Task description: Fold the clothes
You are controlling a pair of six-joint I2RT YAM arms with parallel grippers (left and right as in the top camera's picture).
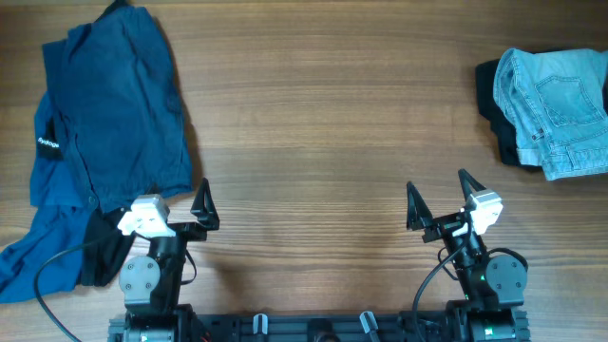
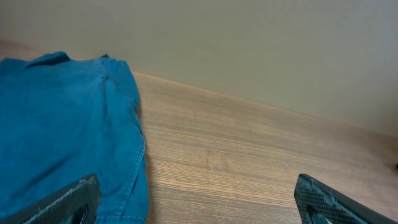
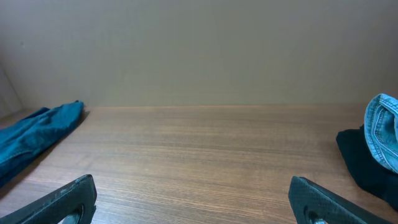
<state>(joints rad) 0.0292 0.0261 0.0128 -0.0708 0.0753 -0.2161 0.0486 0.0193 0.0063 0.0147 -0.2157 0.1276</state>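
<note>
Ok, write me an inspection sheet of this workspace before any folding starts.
Surface: wooden table, clothes at both ends.
Job's things: navy shorts spread at the left end, over a blue and black jacket; jeans bunched at the right end on a black garment.
Clutter: nothing seen.
Grippers: left gripper open, one finger over the shorts; right gripper open over bare wood; neither holds anything.
Cables: black cable loops beside the left arm's base; second cable at the right base.
Surroundings: plain wall behind the table.
</note>
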